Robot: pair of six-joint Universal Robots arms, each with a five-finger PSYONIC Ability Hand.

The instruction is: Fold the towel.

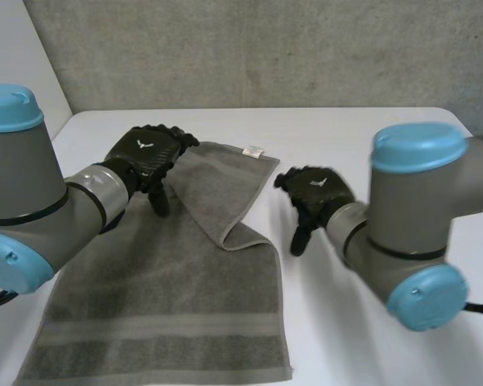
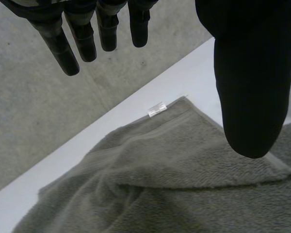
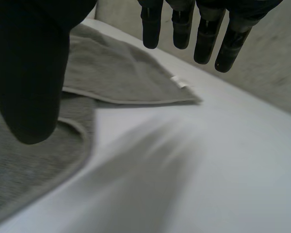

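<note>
Head view first: the grey towel (image 1: 169, 297) lies spread on the white desk (image 1: 362, 129). The corner carrying the white label (image 1: 253, 150) is laid back over the cloth as a slanted flap (image 1: 225, 193), which looks to me like a first fold begun but not squared up. The left robot hand (image 1: 149, 153) hangs over the towel's far edge, well off from the label on the left arm's side. The right robot hand (image 1: 315, 191) hangs over bare desk just past the label on the other side, off the cloth. With one hand either side of that flap, I'd judge they are set to take its edges. The left arm covers the towel's edge on its own side, the near hem is cut off, and whether the left thumb tip touches the cloth I cannot tell. Over to the left wrist view: the fingers (image 2: 82, 41) are straight, the thumb (image 2: 252, 87) stands well apart, and nothing is held. The label lies out past the fingertips at the towel's corner, and the thumb hides part of the flap beside it. Now the right wrist view: again the fingers are straight, the thumb is wide apart, and the palm is empty. The label sits under the fingertips at the flap's point, white desk runs on beyond it, and the thumb blocks the cloth well to the left of the label.
</note>
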